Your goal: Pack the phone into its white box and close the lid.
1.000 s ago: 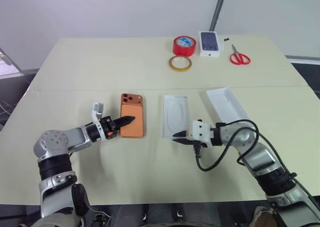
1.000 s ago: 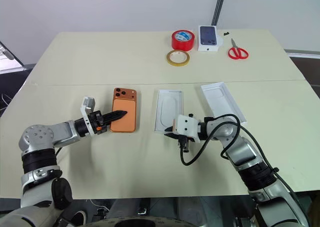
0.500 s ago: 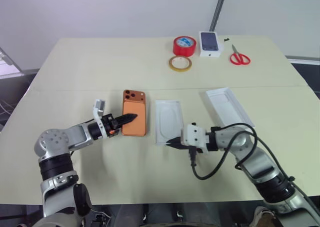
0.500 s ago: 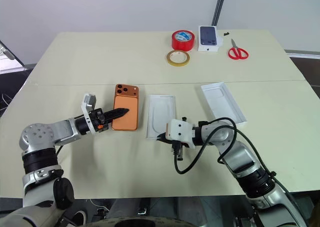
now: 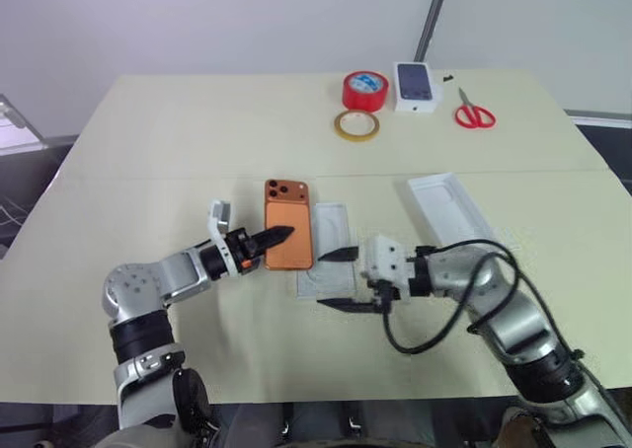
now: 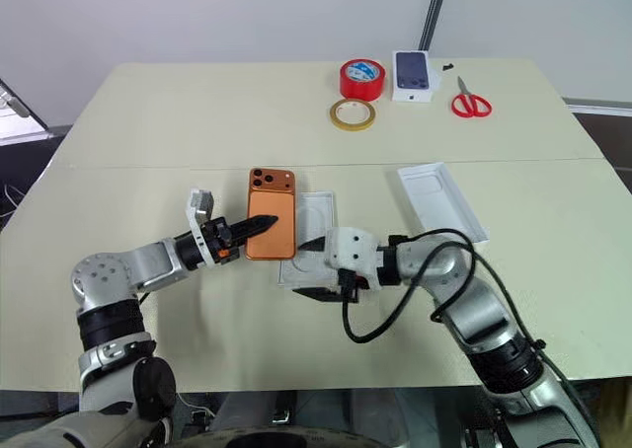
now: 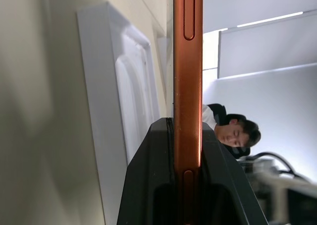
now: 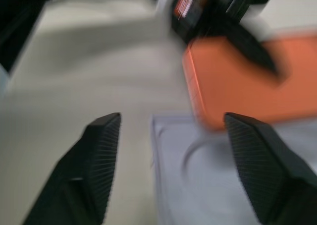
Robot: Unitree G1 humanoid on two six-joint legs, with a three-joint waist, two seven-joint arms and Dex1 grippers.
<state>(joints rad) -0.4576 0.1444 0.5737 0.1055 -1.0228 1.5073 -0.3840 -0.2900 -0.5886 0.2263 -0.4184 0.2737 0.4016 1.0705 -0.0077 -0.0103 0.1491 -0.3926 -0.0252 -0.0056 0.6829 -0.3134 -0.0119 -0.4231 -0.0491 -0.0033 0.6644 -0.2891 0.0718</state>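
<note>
Nearest the robot, the right pincer (image 5: pixel 338 280) hangs with its black fingers spread wide and nothing between them, one finger over the near end of a flat white insert (image 5: pixel 328 233) with an oval recess and the other over the bare worktop (image 5: pixel 148 132). Just left of it the left pincer (image 5: pixel 280 234) is closed on the left long edge of the phone (image 5: pixel 288 233), which it holds flat, back up, with the lens cluster at the far end; the left wrist view shows the thin orange edge (image 7: pixel 188 76) squeezed between the two fingers. The phone sits beside and partly over the insert's left rim; whether it touches cannot be told. The phone looks stiff, smooth-sided and dense for its thinness, so a pinch at one end is likely to let it pivot or slip; the hold near the middle of a long edge seems steadier. To the right and a little farther lies a white tray (image 5: pixel 451 207), open side up, probably light card that would slide if nudged. Far across the worktop are tape rolls, a small box and scissors.
</note>
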